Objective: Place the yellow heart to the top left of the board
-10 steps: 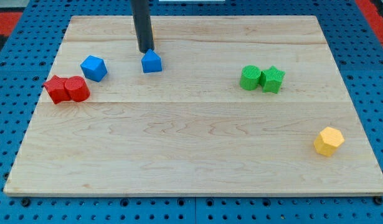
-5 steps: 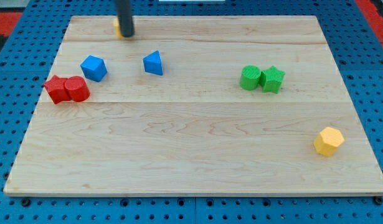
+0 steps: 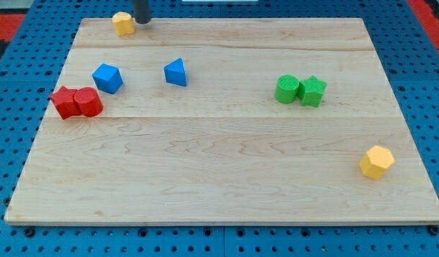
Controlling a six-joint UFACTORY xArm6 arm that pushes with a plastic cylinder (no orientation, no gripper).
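While the yellow heart (image 3: 122, 23) sits at the top-left edge of the worktop (image 3: 226, 164), my tip (image 3: 142, 22) stands just beside it on the view's right; whether they touch I cannot tell. My tool is a plain rod with no jaws. The blue blocks lie below, well apart.

My tip (image 3: 142, 21) stands at the counter's (image 3: 219, 171) top edge, left of centre. The yellow heart (image 3: 123, 23) lies just beside my tip on the view's left. Below my tip sit the blue cube (image 3: 107, 78) to the left and the blue wedge (image 3: 175, 72) to the right. Farther down-left, two red blocks (image 3: 76, 102) touch. Well right and below, the green cylinder (image 3: 287, 89) touches the green star (image 3: 313, 91). The yellow hexagon (image 3: 377, 161) lies far down-right.
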